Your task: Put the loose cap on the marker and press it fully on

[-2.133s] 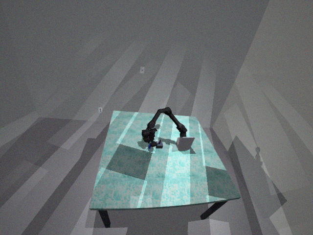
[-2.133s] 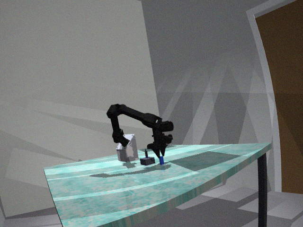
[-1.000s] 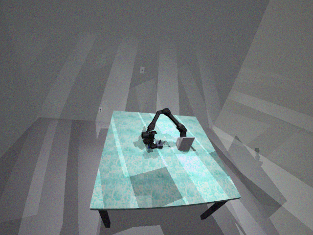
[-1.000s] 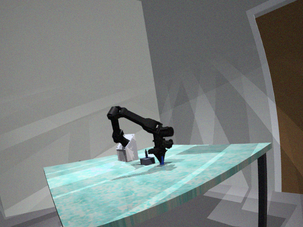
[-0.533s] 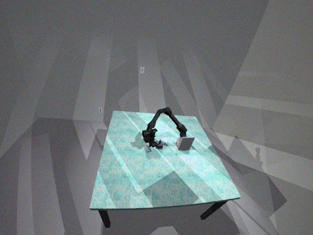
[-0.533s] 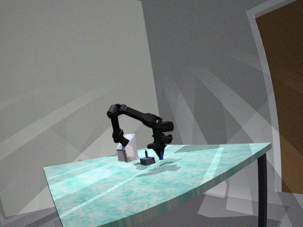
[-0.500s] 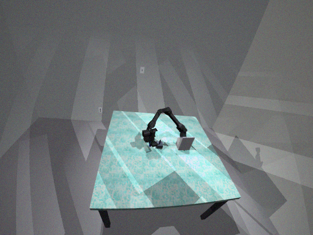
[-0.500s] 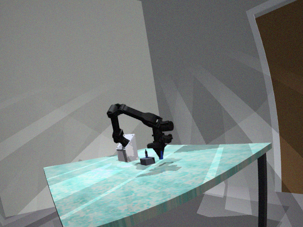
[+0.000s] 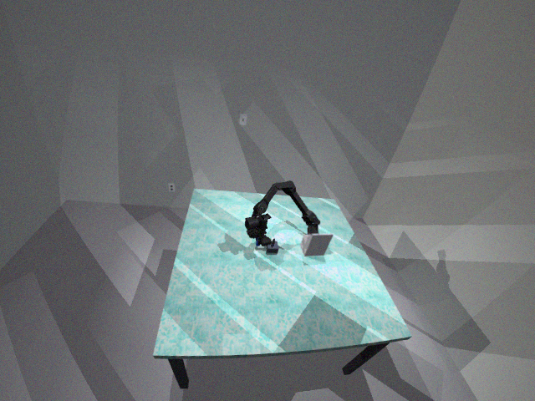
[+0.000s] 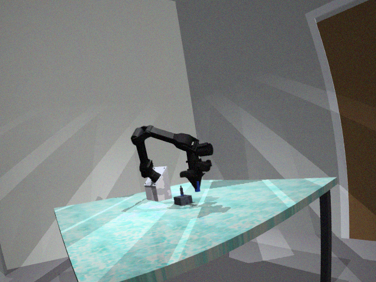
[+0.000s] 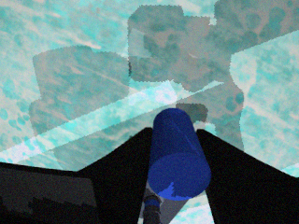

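The blue cap [image 9: 257, 243] [image 10: 198, 186] [image 11: 177, 154] is upright between the fingers, held a little above the table. My gripper [image 10: 197, 184] [image 11: 175, 135] points down and is shut on the cap. The dark holder block [image 9: 272, 250] [image 10: 183, 200] sits on the table beside the gripper, on the side toward the arm's base. The dark marker [image 10: 181, 191] [image 11: 151, 207] stands upright in it, uncapped, with a blue ring near its lower part. The cap is to one side of the marker and apart from it. The fingers hide part of the cap in the top and exterior views.
The arm's pale, slanted base block [image 9: 318, 244] [image 10: 159, 191] stands on the teal table [image 9: 242, 297] [image 10: 121, 237], beyond the holder block from the gripper. The arm arches over the holder block. Shadows of the arm fall on the table.
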`<move>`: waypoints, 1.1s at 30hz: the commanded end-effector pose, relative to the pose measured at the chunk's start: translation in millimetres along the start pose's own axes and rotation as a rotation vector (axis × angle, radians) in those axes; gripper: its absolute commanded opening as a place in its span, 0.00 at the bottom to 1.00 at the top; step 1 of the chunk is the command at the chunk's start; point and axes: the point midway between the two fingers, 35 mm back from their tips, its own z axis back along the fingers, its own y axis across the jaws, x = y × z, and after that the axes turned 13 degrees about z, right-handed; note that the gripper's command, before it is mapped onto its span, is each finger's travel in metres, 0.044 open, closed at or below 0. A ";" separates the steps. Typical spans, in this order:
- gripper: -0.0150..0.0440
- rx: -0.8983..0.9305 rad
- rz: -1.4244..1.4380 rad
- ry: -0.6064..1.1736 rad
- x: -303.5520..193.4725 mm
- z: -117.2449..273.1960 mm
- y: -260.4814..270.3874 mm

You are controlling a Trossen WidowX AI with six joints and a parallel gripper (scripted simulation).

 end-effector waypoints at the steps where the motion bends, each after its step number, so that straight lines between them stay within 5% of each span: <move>1: 0.25 0.006 0.005 0.000 -11.5 8.9 6.4; 33: 0.25 0.006 0.008 0.005 -100.9 51.7 37.1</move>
